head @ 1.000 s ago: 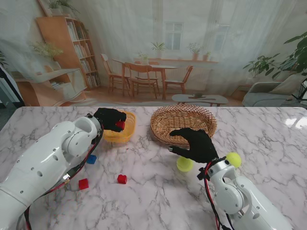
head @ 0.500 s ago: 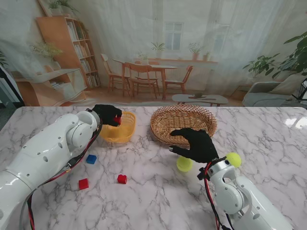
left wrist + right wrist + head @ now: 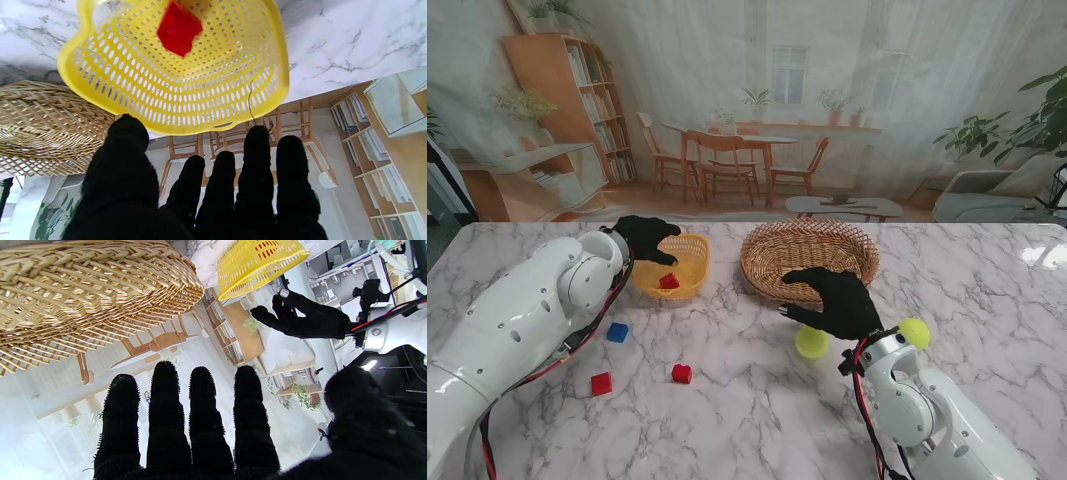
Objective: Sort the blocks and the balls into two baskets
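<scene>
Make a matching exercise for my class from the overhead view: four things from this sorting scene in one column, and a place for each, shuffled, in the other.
Things
1. yellow basket
2. wicker basket
3. blue block
4. left hand

Places
A. on the bare marble, nearer to me than the yellow basket
B. over the left rim of the yellow basket, fingers spread, holding nothing
C. on the table with one red block inside
D. just beyond the right hand, with no ball visible inside

Pairs: 1-C, 2-D, 3-A, 4-B
</scene>
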{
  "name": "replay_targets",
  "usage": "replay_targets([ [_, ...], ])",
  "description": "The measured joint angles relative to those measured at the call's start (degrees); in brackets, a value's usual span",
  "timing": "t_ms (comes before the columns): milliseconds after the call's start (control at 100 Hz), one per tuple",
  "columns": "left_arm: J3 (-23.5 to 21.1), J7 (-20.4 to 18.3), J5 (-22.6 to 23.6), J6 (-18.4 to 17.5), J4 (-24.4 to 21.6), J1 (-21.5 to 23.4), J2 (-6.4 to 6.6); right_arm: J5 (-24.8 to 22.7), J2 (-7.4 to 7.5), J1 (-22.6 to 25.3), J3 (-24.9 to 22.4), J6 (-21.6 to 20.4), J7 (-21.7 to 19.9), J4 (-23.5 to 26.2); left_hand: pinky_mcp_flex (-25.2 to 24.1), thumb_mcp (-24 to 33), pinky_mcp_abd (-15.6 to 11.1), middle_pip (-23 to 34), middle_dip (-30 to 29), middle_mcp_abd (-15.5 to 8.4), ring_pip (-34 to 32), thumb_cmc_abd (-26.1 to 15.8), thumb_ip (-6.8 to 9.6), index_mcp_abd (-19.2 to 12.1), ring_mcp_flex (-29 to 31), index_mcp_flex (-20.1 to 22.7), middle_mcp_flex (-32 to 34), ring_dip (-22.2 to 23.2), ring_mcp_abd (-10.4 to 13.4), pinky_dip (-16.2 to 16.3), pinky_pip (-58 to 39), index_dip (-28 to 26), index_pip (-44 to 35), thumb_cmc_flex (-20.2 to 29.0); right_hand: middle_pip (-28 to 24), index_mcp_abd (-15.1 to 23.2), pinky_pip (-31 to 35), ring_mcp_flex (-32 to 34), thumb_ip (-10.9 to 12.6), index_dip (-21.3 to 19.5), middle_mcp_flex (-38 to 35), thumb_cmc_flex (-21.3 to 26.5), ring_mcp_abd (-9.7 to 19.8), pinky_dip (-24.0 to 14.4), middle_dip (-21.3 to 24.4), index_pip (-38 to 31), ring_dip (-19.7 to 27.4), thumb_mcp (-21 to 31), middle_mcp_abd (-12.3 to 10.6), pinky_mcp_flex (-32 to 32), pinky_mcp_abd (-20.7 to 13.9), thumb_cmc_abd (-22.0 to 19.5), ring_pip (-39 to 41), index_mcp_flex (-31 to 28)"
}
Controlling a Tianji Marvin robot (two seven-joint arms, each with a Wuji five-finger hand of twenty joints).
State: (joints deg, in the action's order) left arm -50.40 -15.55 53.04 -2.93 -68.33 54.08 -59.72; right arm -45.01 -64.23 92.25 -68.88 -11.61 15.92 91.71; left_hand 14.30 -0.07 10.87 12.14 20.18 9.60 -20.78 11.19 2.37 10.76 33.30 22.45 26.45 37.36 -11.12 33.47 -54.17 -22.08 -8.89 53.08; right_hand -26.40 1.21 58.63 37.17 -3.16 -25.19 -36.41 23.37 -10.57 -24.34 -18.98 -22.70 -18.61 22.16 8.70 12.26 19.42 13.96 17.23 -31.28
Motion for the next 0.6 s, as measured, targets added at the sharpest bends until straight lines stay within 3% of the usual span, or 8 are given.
replay_targets([
  [370, -9.8, 1.2, 7.2, -7.7, -9.0, 9.2, 1.15, 0.0, 0.01, 0.0, 0.0, 0.1, -0.2, 0.2, -1.2, 0.2, 0.9, 0.1, -0.1, -0.8, 0.5, -3.8, -0.63, -0.5, 0.3, 3.1, 5.8, -0.7, -0.1, 0.7, 0.0, -0.3, -0.4, -1.7, 0.0, 0.0, 0.0, 0.0, 0.0, 0.0, 0.0, 0.0, 0.0, 0.0, 0.0, 0.0, 0.0, 0.0, 0.0, 0.0, 0.0, 0.0, 0.0, 0.0],
  [600, -18.1, 3.2, 5.8, -10.7, -17.6, 19.4, 1.18, 0.0, 0.01, 0.1, -0.1, 0.0, -0.1, 0.2, -1.2, 0.2, 1.4, 0.0, 0.2, -0.7, 0.6, -3.8, -0.63, -0.5, 0.4, 4.3, 6.4, -0.7, -0.7, 1.4, 0.0, -0.8, -0.5, -2.8, 0.0, 0.0, 0.0, 0.0, 0.0, 0.0, 0.0, 0.0, 0.0, 0.0, 0.0, 0.0, 0.0, 0.0, 0.0, 0.0, 0.0, 0.0, 0.0, 0.0],
])
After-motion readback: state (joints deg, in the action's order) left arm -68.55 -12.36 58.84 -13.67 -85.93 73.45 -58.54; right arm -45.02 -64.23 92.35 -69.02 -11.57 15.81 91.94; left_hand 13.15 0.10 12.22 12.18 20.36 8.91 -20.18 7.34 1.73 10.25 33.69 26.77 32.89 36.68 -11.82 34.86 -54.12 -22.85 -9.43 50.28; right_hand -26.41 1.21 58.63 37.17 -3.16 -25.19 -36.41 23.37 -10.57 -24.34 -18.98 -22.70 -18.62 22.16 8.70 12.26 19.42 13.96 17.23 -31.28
